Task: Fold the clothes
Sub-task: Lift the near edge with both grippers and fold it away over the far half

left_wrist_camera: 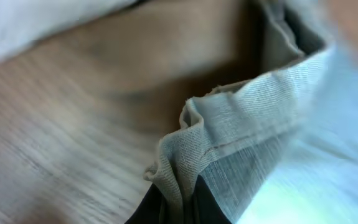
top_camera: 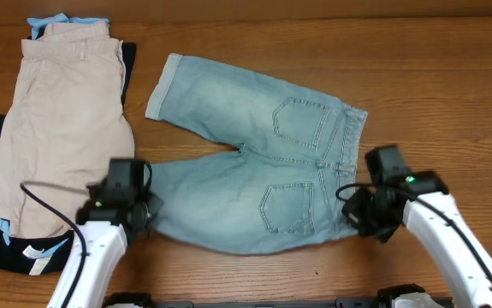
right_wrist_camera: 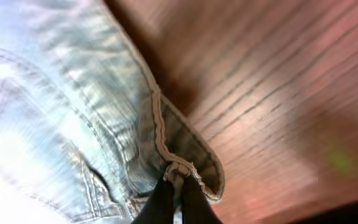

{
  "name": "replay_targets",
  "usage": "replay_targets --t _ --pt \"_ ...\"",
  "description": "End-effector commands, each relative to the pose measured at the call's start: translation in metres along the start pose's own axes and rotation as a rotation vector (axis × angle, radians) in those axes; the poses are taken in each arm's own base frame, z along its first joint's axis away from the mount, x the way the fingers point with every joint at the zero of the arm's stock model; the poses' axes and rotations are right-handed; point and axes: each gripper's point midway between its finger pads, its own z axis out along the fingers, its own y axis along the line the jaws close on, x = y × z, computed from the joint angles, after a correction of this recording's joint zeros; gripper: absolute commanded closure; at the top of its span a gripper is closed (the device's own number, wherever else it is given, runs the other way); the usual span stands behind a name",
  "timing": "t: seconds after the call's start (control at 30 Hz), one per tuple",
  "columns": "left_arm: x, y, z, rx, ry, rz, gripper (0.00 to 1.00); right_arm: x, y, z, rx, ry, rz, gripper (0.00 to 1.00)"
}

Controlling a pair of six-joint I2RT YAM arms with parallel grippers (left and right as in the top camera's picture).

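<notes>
Table (top_camera: 254,278), shorts (top_camera: 288,184) cuff hidden under left claw (top_camera: 145,214)

A: What does the robot look like?
B: White rounded tubes, boxy black heads (top_camera: 126,184). The left arm (top_camera: 100,248), lower left, has a looping black cable (top_camera: 57,211); the right arm (top_camera: 455,235), lower right, has a small green light (top_camera: 410,180).
A: Fingers (right_wrist_camera: 160,202)?
B: Thin and black.

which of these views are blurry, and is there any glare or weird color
Overhead: mostly sharp and evenly lit, the moving arms and lower shorts leg blurred. Left wrist: soft throughout, table grain smeared, only the cuff near the lens fairly clear. Right wrist: pocket stitching at left blurred and washed out, reddish cast on the wood, faint green spot low right, waistband edge sharpest.
</notes>
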Motion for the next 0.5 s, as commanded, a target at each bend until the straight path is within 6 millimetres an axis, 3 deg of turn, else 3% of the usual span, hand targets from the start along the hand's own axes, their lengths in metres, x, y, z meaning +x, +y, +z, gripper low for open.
replay_targets --t 0.0,0.2,0.3,0.47 --pt "-0.034 -0.04 -0.042 0.109 -0.068 0.181 0.96 -0.028 0.017 -0.05 -0.036 -0.18 -0.044 0.96" --pt "-0.07 -0.067 -0.107 0.165 -0.167 0.269 0.95 -0.039 0.032 -0.118 -0.093 -0.308 -0.128 0.96" --pt "-0.079 -0.072 -0.136 0.179 -0.19 0.287 0.96 -0.037 0.025 -0.145 -0.081 -0.343 -0.119 0.96" --pt "-0.083 -0.071 -0.172 0.184 -0.203 0.329 0.96 -0.026 0.011 -0.166 -0.078 -0.345 -0.106 0.96"
